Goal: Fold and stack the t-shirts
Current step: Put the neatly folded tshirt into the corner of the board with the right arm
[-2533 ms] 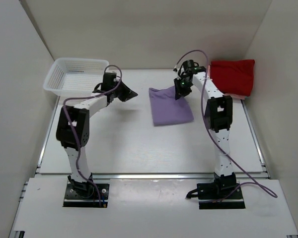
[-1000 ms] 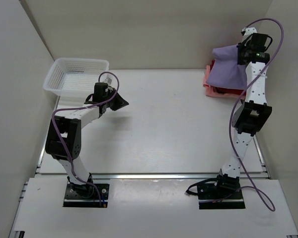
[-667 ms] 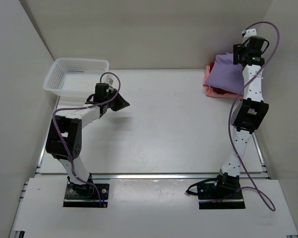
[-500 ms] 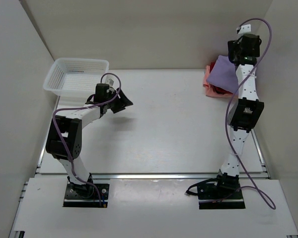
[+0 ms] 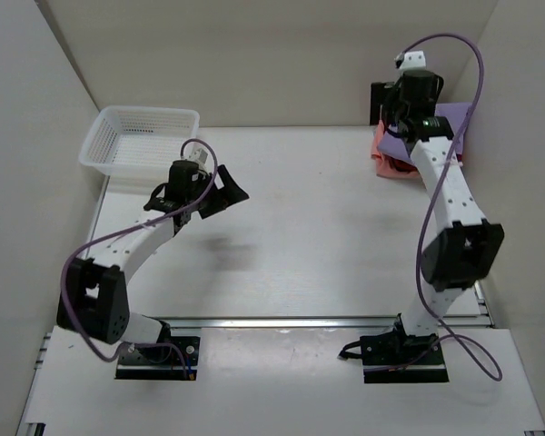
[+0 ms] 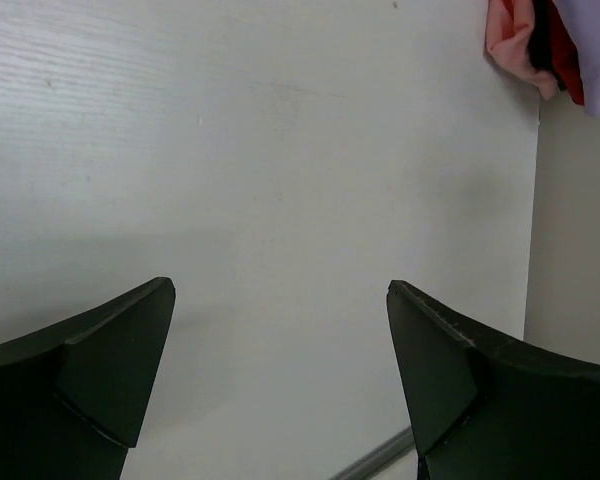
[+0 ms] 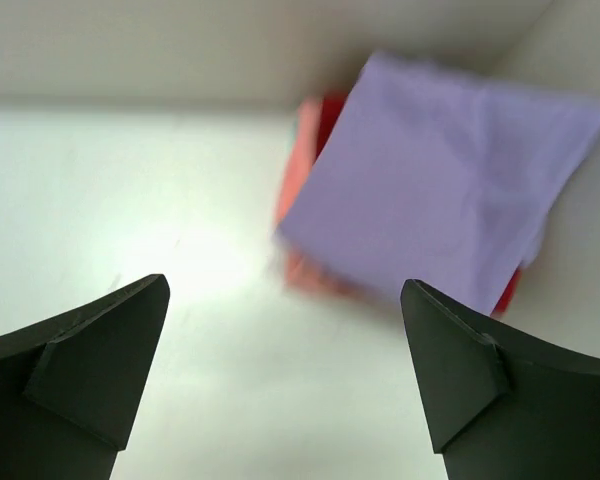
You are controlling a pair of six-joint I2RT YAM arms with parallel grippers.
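Observation:
The t-shirts lie in one pile in the back right corner. The lavender t-shirt (image 7: 440, 195) is on top, folded flat. An edge of the red t-shirt (image 7: 330, 112) shows under it, and the salmon t-shirt (image 7: 296, 165) is at the bottom. My right gripper (image 7: 283, 284) is open and empty, raised just left of the pile (image 5: 380, 153) and apart from it. My left gripper (image 5: 222, 193) is also open and empty, over the bare table left of centre. In the left wrist view the pile (image 6: 515, 45) is far off at the top right.
A white lattice basket (image 5: 141, 136) stands at the back left, behind my left gripper. Walls close in the table at the back and on both sides. The pile sits against the right wall (image 5: 518, 136).

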